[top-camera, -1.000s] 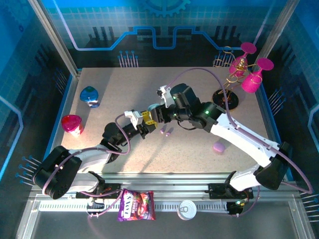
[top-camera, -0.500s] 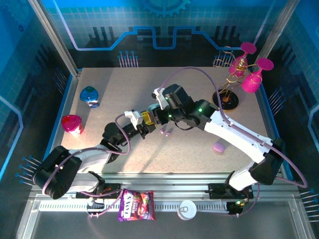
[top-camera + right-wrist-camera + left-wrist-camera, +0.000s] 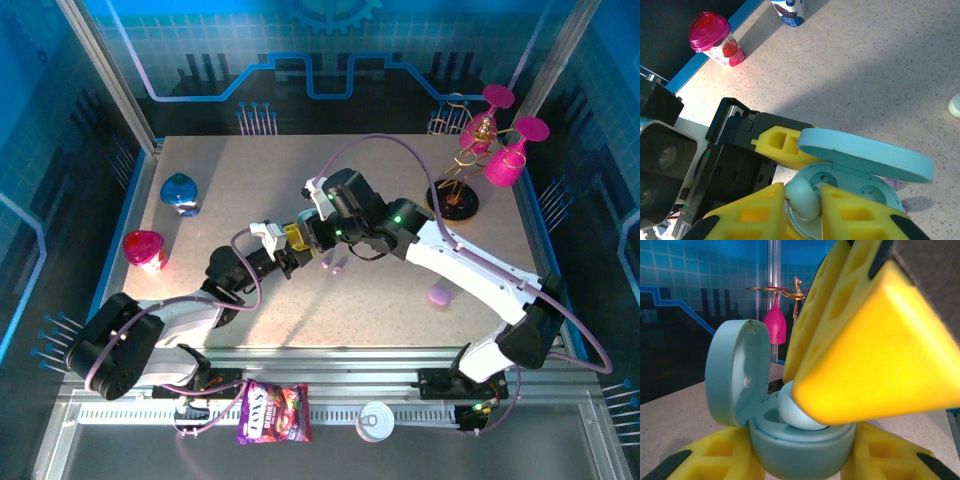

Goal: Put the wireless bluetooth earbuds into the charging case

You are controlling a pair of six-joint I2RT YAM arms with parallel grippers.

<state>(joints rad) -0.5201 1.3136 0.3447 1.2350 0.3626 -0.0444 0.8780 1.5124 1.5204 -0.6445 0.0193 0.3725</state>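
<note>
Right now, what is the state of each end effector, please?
Left end effector: closed, holding the light blue pebble-shaped plastic charging case.
Right end effector: closed, holding a light blue plastic earbud.

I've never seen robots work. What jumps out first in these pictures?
Mid-table, the left gripper clamps an open pale-blue charging case, lid tipped up, while the right gripper holds a matching blue earbud at its mouth. Bright pink goblets hang on a gold stand at the far right corner.
</note>
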